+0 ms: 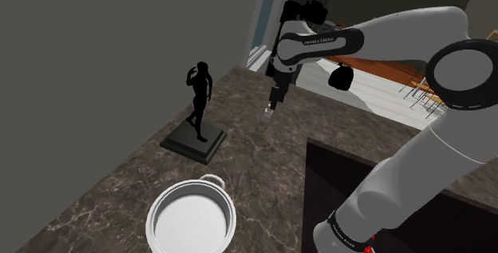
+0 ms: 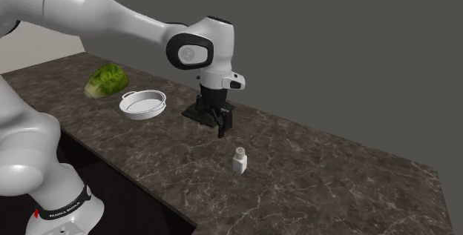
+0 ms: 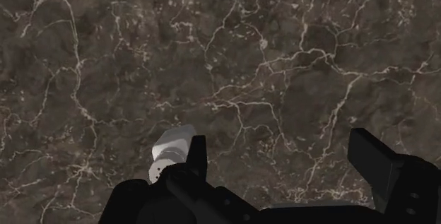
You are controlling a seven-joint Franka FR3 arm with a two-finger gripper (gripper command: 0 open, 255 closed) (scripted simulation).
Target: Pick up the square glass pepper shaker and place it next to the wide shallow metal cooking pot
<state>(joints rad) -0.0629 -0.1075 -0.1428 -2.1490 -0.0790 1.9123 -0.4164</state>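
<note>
The dark marbled counter [image 2: 319, 181] carries a small white pepper shaker [image 2: 240, 159], upright, well apart from the shallow pot [image 2: 125, 107] beside a lettuce [image 2: 106, 80]. The black tool [image 2: 220, 128] hovers near the shaker, fingers spread wide and holding nothing, the shaker outside their gap.

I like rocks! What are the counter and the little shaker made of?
The countertop looks like dark brown marble, fairly smooth: white veins run all through it. The shaker is drawn plain matte white, so its material stays unclear.
</note>
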